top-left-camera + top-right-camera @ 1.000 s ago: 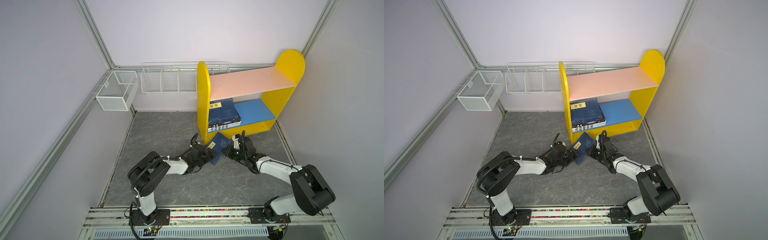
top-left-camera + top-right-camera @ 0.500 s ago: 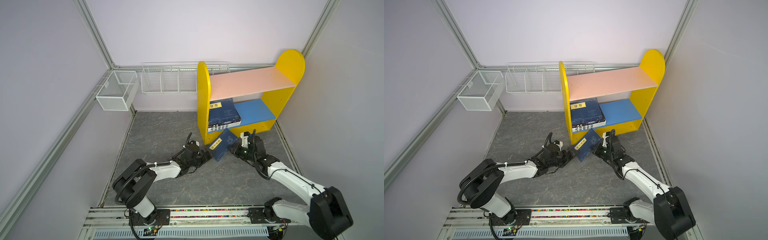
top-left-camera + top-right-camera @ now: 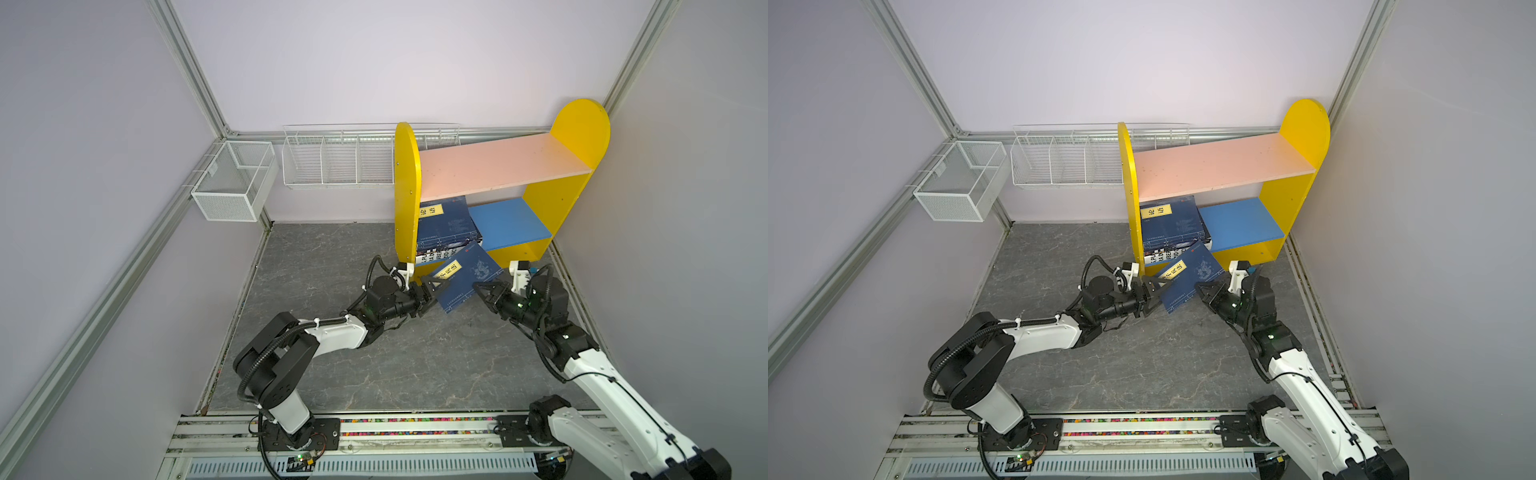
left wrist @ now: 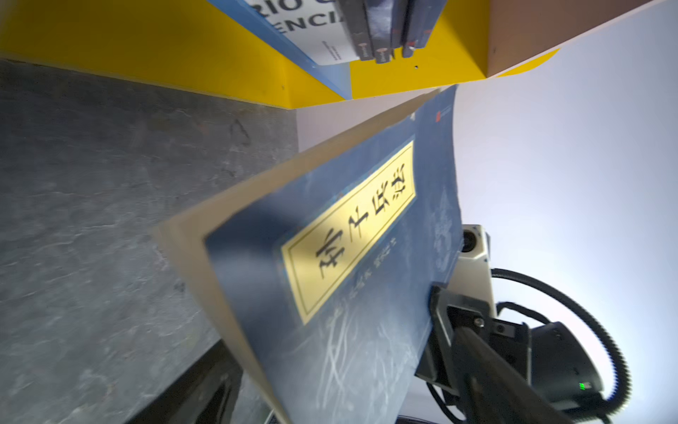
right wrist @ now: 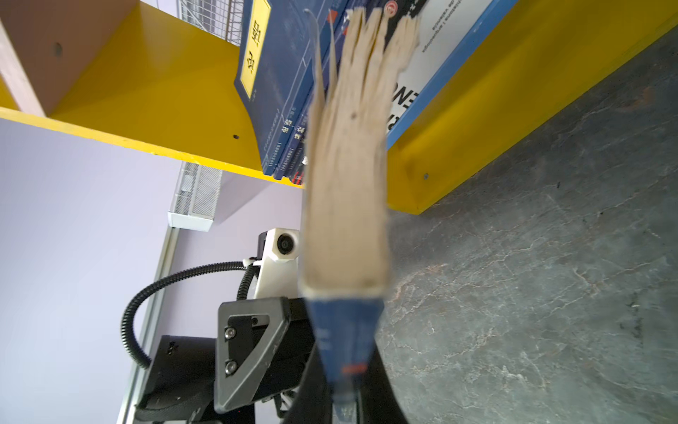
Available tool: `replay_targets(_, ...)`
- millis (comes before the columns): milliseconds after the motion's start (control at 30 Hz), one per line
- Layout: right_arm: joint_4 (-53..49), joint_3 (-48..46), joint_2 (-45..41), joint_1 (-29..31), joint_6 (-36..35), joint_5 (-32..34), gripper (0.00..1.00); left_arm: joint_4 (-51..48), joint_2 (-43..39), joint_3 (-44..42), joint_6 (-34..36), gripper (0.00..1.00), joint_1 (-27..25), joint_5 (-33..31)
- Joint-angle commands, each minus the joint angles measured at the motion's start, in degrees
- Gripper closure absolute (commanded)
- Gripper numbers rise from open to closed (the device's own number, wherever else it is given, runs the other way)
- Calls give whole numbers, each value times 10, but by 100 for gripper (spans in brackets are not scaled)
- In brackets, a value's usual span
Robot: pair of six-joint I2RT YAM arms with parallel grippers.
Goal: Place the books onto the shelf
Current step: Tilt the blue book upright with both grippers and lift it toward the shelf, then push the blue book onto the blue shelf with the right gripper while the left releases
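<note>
The shelf [image 3: 498,166] [image 3: 1217,166] stands at the back right, with yellow sides, a pink upper board and a blue lower board. Several navy books [image 3: 446,226] [image 3: 1173,224] lie stacked on the left of the lower board, on top of a white-and-blue book [image 3: 436,255]. In front of it a navy book with a yellow label [image 3: 467,278] [image 3: 1187,276] [image 4: 348,257] hangs tilted above the floor. My right gripper [image 3: 482,291] [image 3: 1204,291] [image 5: 346,389] is shut on its spine [image 5: 345,341]. My left gripper [image 3: 432,293] [image 3: 1154,293] [image 4: 341,370] is open, its fingers either side of the book's opposite edge.
A white wire basket [image 3: 232,183] hangs on the left wall and a longer one [image 3: 336,158] on the back wall. The right wall runs close behind the right arm. The right half of the blue board [image 3: 507,220] is bare.
The held book has moved right and back toward the shelf's lower board, carried by the right gripper. The left gripper followed along its edge and stayed open.
</note>
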Motion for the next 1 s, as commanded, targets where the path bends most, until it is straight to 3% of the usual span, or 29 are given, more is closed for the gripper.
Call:
replay_targets(0, 66, 0, -27, -9, 50, -32, 94, 100, 18, 29, -45, 19, -4, 34)
replay_targets(400, 143, -18, -55, -30, 96, -30, 94, 46, -9, 92, -15, 32, -4, 50)
replay_targets(500, 161, -11, -45, -40, 101, -42, 94, 39, -14, 106, -9, 43, -4, 50)
replay_targets(667, 151, -4, -40, -47, 91, -47, 93, 6, -26, 136, 14, 73, -2, 55)
replay_targets(733, 146, -3, -41, -52, 82, -52, 86, -36, -37, 147, 39, 84, 2, 51)
replay_targets(833, 127, 12, -32, -76, 54, -90, 63, -97, -56, 164, 77, 99, 11, 53)
replay_targets(900, 111, 26, -19, -96, 33, -132, 42, -115, -61, 179, 81, 100, 22, 80)
replay_targets(967, 114, 35, -5, -119, 27, -173, 34, -128, -64, 194, 79, 100, 33, 110)
